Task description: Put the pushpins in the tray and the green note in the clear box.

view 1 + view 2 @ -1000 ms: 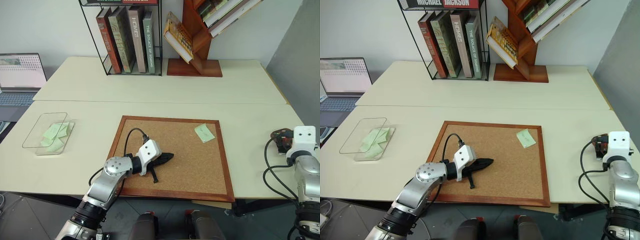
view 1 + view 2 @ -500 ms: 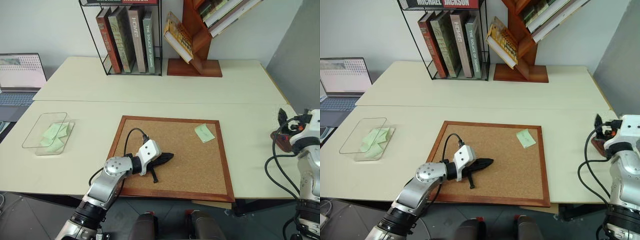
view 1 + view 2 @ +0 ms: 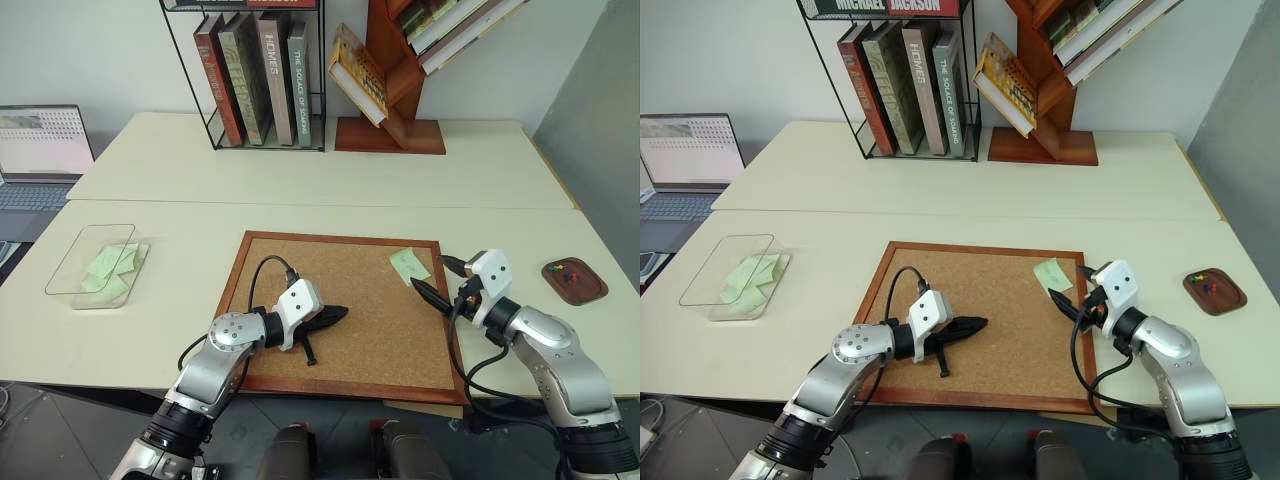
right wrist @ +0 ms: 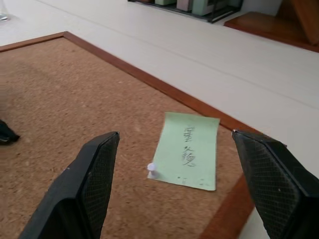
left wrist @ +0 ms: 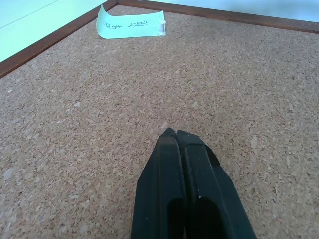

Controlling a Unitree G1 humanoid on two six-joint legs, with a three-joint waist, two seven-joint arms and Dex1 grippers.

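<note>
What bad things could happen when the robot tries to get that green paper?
The green note is held to the cork board by a small white pin, so pulling the paper could tear it. The open right end effector might also knock the tiny pin loose and lose it.

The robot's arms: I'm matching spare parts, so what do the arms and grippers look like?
Both arms are silver-grey metal with round joint housings. Each wrist carries a white boxy block, and a looping black cable runs to it. The left gripper and right gripper each have two black tapered fingers; the right gripper's fingers show crosshatched inner pads.
</note>
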